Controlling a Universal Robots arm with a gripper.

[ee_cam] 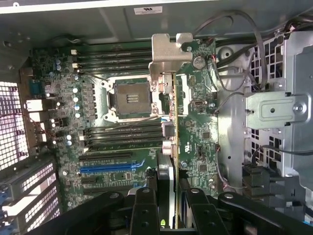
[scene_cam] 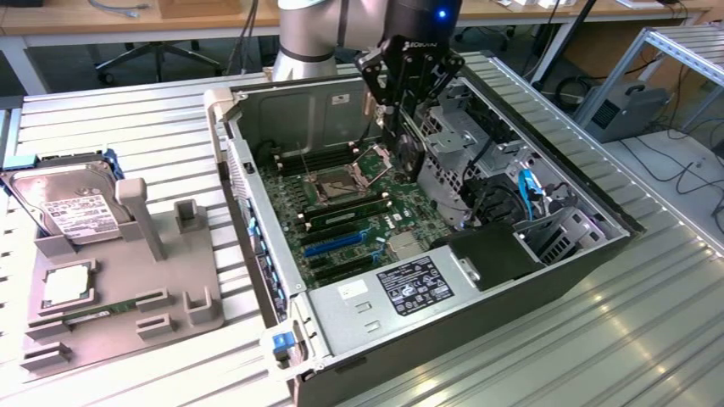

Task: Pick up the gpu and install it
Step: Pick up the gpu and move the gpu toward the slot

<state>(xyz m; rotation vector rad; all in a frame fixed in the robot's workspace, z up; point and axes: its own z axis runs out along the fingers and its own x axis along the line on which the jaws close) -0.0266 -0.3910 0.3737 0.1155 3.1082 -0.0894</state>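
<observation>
Above the motherboard (scene_cam: 351,212) inside the open computer case (scene_cam: 232,161), the gripper (scene_cam: 408,100) grasps the gpu (scene_cam: 408,144). The exterior view gives its dark face hanging upright. The wrist view gives it edge-on between 2 fingers (ee_cam: 144,200), with its silver bracket (ee_cam: 168,51) seen beside the CPU socket (ee_cam: 131,98).

Claw (ee_cam: 169,209) grips gpu (ee_cam: 169,117) edge-on, silver bracket (ee_cam: 166,51) far end, over motherboard (ee_cam: 198,134).

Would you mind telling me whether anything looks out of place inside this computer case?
The gpu, gripped in the jaws over the motherboard, lies at right angles to the blue expansion slot, so it seems unaligned for seating.
</observation>
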